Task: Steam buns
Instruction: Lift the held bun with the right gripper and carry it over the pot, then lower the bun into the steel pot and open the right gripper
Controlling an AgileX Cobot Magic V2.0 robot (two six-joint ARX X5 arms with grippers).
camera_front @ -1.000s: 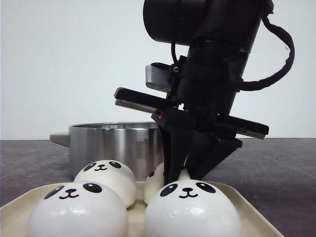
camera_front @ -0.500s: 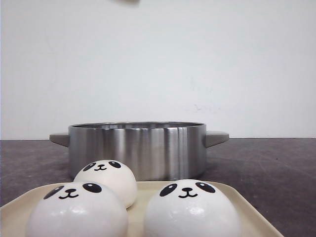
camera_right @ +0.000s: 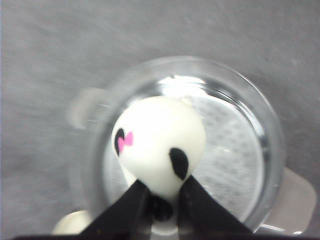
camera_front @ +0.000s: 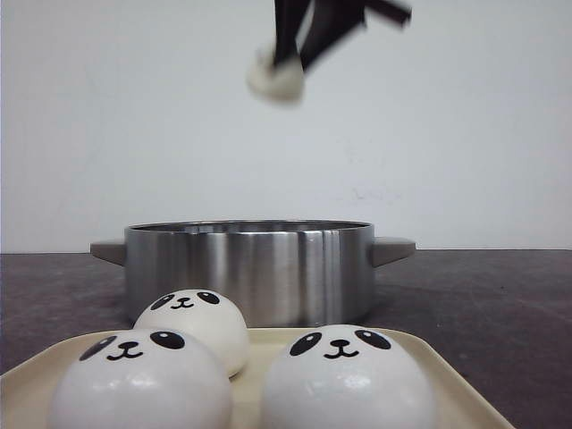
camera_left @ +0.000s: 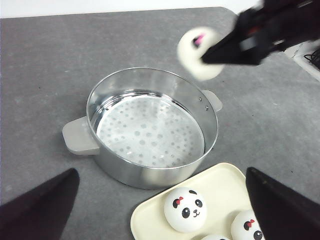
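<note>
Above the steamer pot (camera_front: 248, 271), a bun rides in the right gripper (camera_front: 288, 67)

Over on the tray (camera_front: 451, 384), the spot behind the front bun has emptied; the right gripper, clamped on that fourth bun (camera_right: 159, 145), has lifted it over the pot, so the first of four looks close to loading; three buns (camera_front: 189, 323) remain on the tray, one pot, its perforated plate (camera_left: 150, 131) bare; the left gripper (camera_left: 160, 202) hangs with jaws spread, holding nothing.

Three glossy panda-faced buns (camera_front: 344, 380) rest upright together; a fourth bun (camera_right: 160, 142) hangs aloft
</note>
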